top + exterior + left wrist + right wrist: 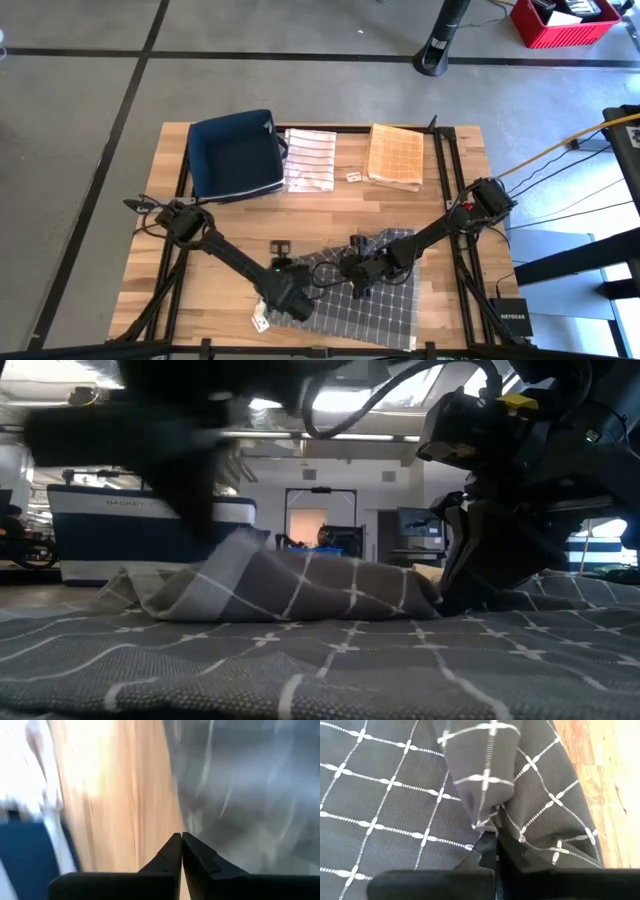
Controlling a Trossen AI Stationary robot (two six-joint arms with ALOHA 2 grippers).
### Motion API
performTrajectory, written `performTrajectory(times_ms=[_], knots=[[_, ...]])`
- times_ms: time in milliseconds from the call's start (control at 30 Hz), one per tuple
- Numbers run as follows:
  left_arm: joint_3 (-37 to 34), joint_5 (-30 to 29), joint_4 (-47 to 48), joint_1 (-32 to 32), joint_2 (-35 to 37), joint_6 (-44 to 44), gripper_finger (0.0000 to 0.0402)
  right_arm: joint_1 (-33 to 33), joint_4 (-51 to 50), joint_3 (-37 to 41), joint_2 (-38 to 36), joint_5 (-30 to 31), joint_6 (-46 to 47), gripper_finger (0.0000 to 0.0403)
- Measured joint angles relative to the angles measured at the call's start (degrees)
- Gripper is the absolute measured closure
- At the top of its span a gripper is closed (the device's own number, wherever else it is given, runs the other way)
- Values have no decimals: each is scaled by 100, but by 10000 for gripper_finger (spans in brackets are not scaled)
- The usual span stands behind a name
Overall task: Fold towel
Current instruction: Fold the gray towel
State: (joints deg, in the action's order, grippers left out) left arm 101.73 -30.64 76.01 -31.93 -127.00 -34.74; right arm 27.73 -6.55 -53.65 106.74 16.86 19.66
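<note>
- The grey checked towel (365, 295) is lying on the near part of the wooden table (330, 215), partly flat, with a raised fold bunching up across its middle in the low view.
- The right gripper (496, 840) is sitting over the towel's centre, its fingers pressed together and pinching a pulled-up ridge of the cloth.
- The left gripper (181, 839) is hanging at the towel's left near edge, beside a small white tag (261, 322); its fingers are meeting tip to tip, and the wrist view is showing no cloth between them, only bare wood and the towel's edge beyond.
- A dark blue bin (235, 155), a striped white cloth (309, 160) and an orange checked cloth (396, 157) are resting in a row along the far side of the table, well apart from both grippers.
</note>
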Motion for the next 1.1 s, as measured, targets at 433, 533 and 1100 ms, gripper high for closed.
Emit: performTrajectory(times_ms=[433,533,1100], knots=[[704,-686,-218,-472,329,-666,398,0,15,7,-2,11,-39,397],[761,-1141,-1046,-363,372,-28,399,0,22,8,-1,15,-42,397],[-536,2191,-388,235,321,-234,399,0,-26,0,-1,5,-56,397]])
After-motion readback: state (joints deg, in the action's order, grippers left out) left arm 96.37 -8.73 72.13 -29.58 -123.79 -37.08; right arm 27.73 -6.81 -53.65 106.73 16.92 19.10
